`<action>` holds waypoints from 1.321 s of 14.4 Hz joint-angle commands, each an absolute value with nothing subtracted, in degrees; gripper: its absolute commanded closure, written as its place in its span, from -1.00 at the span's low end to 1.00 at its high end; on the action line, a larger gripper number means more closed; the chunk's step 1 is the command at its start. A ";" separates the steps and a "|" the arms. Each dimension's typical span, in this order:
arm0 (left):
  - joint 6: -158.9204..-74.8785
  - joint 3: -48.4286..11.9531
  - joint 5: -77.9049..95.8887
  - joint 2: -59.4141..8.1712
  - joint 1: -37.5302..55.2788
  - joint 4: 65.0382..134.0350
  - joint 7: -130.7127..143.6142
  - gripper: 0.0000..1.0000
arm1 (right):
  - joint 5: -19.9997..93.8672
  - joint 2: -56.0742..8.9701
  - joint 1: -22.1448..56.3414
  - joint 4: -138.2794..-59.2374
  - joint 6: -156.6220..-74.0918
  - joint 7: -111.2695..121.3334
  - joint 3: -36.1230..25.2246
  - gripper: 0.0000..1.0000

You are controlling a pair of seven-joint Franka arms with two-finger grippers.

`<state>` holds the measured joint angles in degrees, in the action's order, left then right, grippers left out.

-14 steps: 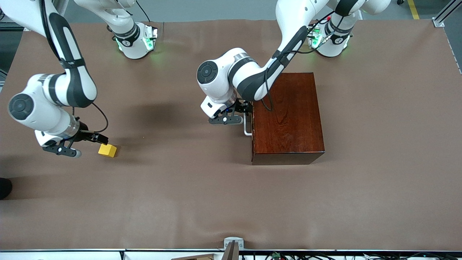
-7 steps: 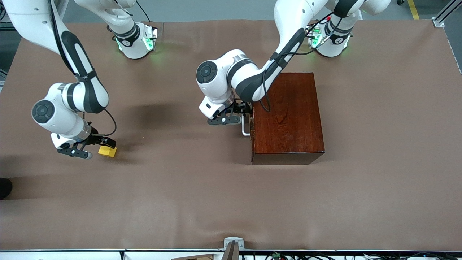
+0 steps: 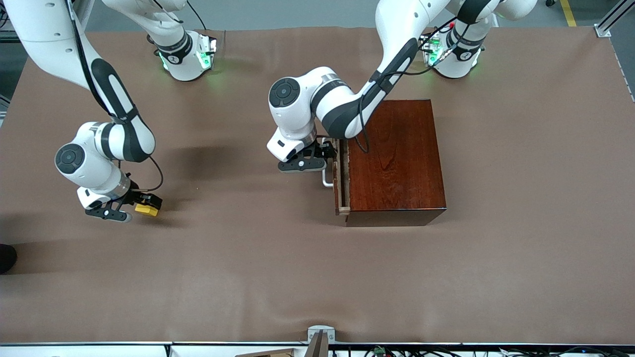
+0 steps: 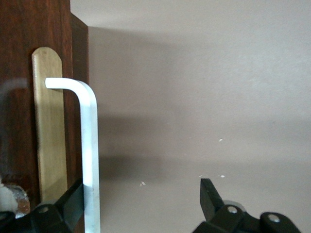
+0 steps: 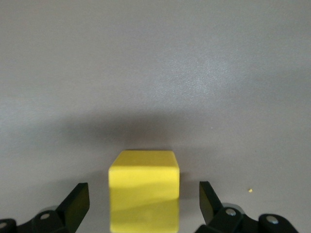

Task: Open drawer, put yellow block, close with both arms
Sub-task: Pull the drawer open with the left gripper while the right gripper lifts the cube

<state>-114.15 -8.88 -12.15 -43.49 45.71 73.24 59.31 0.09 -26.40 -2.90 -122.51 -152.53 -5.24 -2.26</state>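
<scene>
Front view shows the drawer [image 3: 341, 179] slid a short way out of the dark wooden box [image 3: 394, 161], a thin strip of pale wood showing between its dark front and the box. The left gripper [image 3: 323, 154] sits at the white handle [image 3: 326, 178] on that front, at the end of the handle farther from the front camera. In the left wrist view the jaws stand wide apart, with the handle [image 4: 89, 145] running past one finger [image 4: 73, 199] and the other finger well clear of it; so the handle looks hooked from the side, not pinched, which would serve for a plain pull. I judge the opening only begun, since the gap is too narrow for anything to drop in.

The yellow block [image 3: 146, 210] lies on the table [image 3: 258, 258] well apart from the box, toward the right arm's end and nearer the front camera than the handle. The right gripper [image 3: 134, 207] is low at it, and the right wrist view shows the block [image 5: 144, 187] between the two spread fingers with a gap on each side, so nothing is clamped yet. It looks set for a close

Bare table [image 3: 238, 173] lies between block and drawer front, leaving room for the drawer to travel out and for a carry toward the box. The block's flat faces sit square to the fingers, so I expect a firm grasp
</scene>
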 commanded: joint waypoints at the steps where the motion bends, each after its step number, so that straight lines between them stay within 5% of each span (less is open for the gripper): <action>1: -118.55 -9.05 -10.30 -45.35 46.49 71.63 61.96 -1.00 | 0.09 -27.95 -4.48 -121.20 -153.02 -4.48 -1.41 -0.90; 3: -119.70 -9.05 -9.40 -45.53 46.58 71.63 61.96 -1.00 | 0.09 -28.12 -4.48 -120.59 -152.93 -4.48 -1.41 0.57; 4: -119.79 -9.05 -9.40 -45.61 46.84 71.63 61.88 -1.00 | 0.17 -28.12 -4.40 -120.41 -152.32 -4.57 -1.32 1.00; 10: -124.09 -9.67 -9.32 -46.14 48.69 71.54 61.79 -1.00 | 0.09 -27.60 -3.87 -118.48 -151.62 1.02 -1.32 1.00; 19: -131.39 -10.81 -7.03 -46.76 49.22 71.54 61.17 -1.00 | 0.09 -27.69 -3.69 -99.86 -125.44 19.48 -1.23 1.00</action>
